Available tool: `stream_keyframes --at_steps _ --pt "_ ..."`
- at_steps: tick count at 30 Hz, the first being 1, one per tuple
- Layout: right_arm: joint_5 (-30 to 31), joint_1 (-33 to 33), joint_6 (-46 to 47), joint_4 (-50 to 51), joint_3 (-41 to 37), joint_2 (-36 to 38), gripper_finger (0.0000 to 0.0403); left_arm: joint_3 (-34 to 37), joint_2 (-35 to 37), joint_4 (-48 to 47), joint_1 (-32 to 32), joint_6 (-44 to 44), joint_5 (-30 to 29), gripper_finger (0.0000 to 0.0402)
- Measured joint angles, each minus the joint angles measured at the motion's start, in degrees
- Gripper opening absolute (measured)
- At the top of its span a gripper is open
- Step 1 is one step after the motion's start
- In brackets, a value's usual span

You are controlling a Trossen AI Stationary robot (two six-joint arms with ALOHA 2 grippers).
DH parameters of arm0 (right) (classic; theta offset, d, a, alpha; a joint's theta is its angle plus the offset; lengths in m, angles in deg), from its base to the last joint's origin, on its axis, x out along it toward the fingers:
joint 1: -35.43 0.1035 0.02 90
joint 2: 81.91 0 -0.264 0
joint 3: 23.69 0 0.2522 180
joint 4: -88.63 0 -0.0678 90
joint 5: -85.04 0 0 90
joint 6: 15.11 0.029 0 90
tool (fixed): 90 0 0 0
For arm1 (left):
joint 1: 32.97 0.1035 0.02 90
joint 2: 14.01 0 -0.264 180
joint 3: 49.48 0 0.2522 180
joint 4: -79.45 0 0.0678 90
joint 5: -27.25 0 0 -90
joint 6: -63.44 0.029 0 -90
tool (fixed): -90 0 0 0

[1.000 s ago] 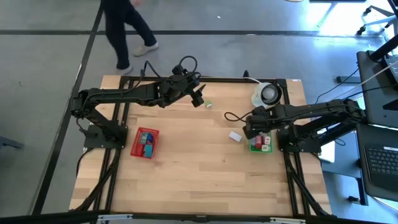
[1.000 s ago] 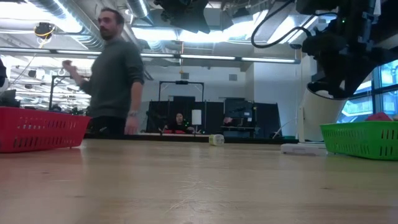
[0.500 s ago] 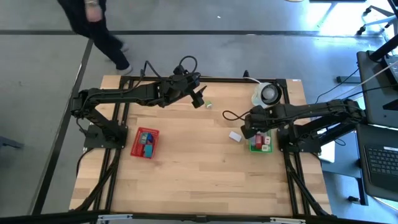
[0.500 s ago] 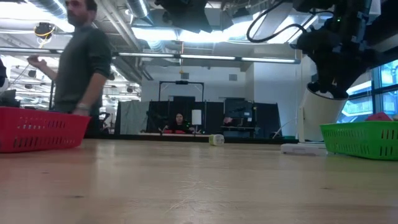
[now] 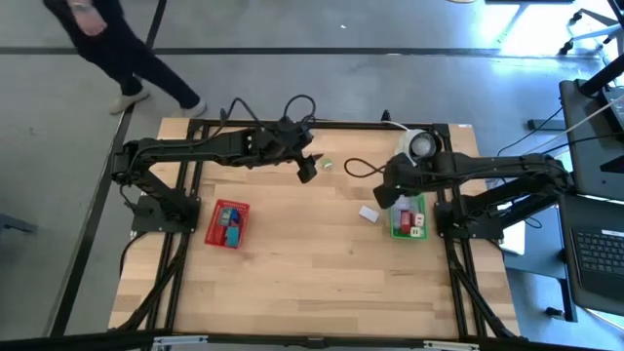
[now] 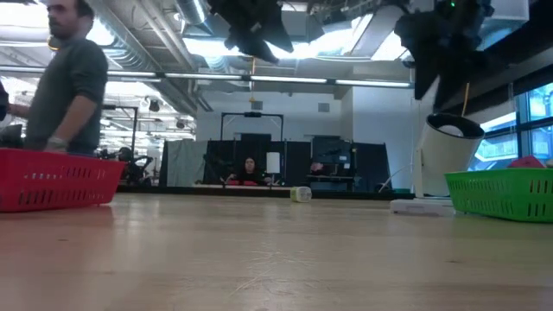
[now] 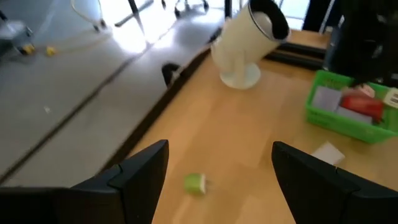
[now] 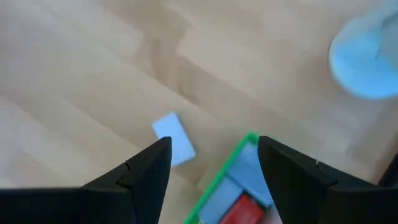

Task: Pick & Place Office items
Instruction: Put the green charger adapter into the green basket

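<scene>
I hold the left gripper (image 5: 308, 172) wide open and empty above the green office item (image 7: 194, 183), at its 9 o'clock; next I must lower over it. The right gripper (image 5: 388, 198) moves half-open, empty

I'm working in an open-plan lab: exposed ceiling ducts (image 6: 164, 34), grey floor (image 5: 341, 24), a laptop (image 5: 597, 255), a person (image 6: 65, 82) passing by.

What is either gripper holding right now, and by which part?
Nothing. The left gripper is open above the small green piece; the right gripper is open and empty over the green tray.
</scene>
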Motion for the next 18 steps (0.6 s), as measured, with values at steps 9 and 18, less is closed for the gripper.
stream_keyframes --at_steps 9,18 --pt "4.8 -1.7 -5.6 -0.4 3.5 0.1 0.0242 0.0 -4.4 -3.9 -0.1 -3.9 2.6 0.0281" --pt "5.4 -4.0 -8.1 -8.2 3.5 -2.3 0.0243 0.0 -6.3 -7.6 -0.4 -3.9 3.6 0.0275"
